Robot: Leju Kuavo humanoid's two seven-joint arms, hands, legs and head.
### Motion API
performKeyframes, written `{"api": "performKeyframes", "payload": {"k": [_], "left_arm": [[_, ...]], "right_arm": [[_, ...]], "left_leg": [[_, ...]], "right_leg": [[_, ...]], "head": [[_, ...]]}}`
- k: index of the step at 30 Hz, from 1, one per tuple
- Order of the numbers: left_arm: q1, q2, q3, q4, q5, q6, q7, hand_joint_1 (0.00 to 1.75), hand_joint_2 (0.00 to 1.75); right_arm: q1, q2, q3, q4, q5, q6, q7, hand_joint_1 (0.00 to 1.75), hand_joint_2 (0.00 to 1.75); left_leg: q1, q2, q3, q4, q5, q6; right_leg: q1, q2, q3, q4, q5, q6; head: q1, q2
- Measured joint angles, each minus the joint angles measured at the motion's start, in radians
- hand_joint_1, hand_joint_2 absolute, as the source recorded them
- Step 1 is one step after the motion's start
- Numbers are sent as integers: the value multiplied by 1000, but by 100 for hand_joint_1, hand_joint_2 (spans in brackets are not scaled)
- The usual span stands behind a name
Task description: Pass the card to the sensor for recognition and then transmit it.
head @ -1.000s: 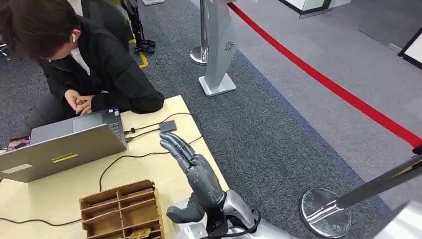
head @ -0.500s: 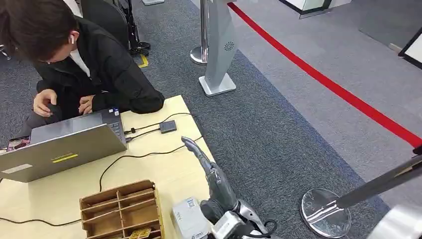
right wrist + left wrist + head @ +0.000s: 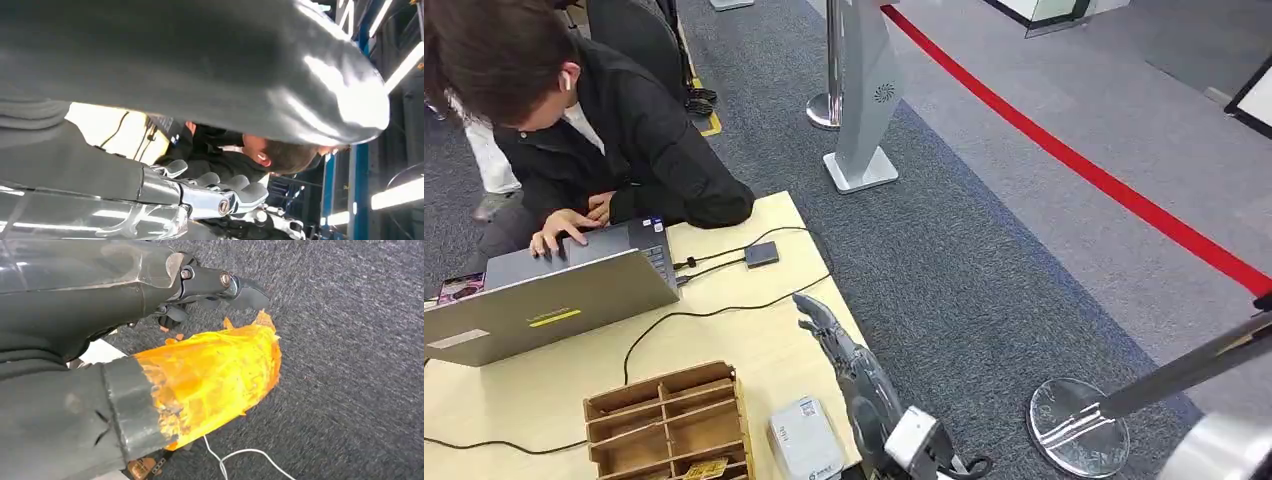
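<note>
the grey right hand (image 3: 844, 345) hovers, fingers stretched out and empty, over the pale wooden table (image 3: 754, 340). no card grasped; the small white box-shaped sensor (image 3: 805, 440) waits, recognition and handover seemingly remain.

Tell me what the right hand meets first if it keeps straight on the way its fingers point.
In line that way lies the black cable just beyond the right hand, then the small dark sensor; height above the table is unclear, so whether it would meet or clear them can't be told.
</note>
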State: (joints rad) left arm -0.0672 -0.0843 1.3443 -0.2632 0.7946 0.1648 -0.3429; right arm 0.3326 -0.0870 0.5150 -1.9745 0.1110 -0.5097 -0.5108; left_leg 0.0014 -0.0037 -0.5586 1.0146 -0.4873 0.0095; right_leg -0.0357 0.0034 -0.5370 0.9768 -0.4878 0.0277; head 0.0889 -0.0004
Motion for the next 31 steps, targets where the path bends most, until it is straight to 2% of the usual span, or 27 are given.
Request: {"api": "performKeyframes", "payload": {"k": [10, 12, 13, 14, 16, 18, 21, 24, 31], "left_arm": [[0, 3, 4, 0, 0, 14, -16, 0, 0], [-8, -18, -24, 4, 0, 2, -8, 0, 0], [-19, -31, -75, 6, 0, -16, 37, 0, 0], [-36, -60, -162, 6, 0, -34, 94, 0, 0], [-66, -97, -328, 8, 0, -55, 148, 0, 0], [-87, -126, -427, 10, 0, -62, 146, 0, 0], [-90, -130, -514, 11, 0, -86, 115, 0, 0], [-90, -111, -584, 11, 0, -111, 89, 0, 0], [-93, -87, -663, 11, 0, -133, 71, 0, 0]], "right_arm": [[1, 0, 0, 0, -18, 18, -13, 0, 0], [-18, 0, 2, 4, -31, 81, 6, 0, 0], [-36, 1, 3, 19, -33, 166, 28, 0, 0], [-56, 10, 3, 34, -28, 220, 36, 0, 0], [-87, 26, 4, 58, -20, 251, 41, 0, 0], [-99, 38, 2, 69, -15, 270, 46, 0, 0], [-103, 47, 0, 81, -9, 285, 44, 0, 0], [-108, 59, -8, 93, -18, 282, 36, 0, 0], [-121, 63, -16, 116, -16, 295, 32, 0, 0]], "left_leg": [[0, 0, 0, 0, 0, 0], [-1, 1, 1, 0, 0, 0], [-2, 1, 1, 0, 1, 1], [-2, -1, 0, 0, 1, 1], [-2, -7, -2, 0, 3, 3], [-2, -6, 0, 0, 3, 3], [-2, 0, 2, 0, 2, 3], [-3, -2, 2, 0, 2, 3], [-1, -1, 2, 0, 2, 3]], "right_leg": [[0, 0, 0, 0, 0, 0], [0, 1, -3, 0, 1, 0], [-1, 1, -4, 0, 1, 0], [-3, -2, -3, 0, 1, 2], [-3, -8, -1, 0, 1, 3], [-2, -6, 4, 0, 2, 2], [-3, -1, 2, 0, 3, 2], [-2, -2, 2, 0, 2, 2], [-2, -1, 2, 0, 2, 2]], "head": [[0, 0], [0, 0], [0, 0], [-1, 0], [0, 0], [1, 0], [0, 0], [0, 0], [0, 0]]}}
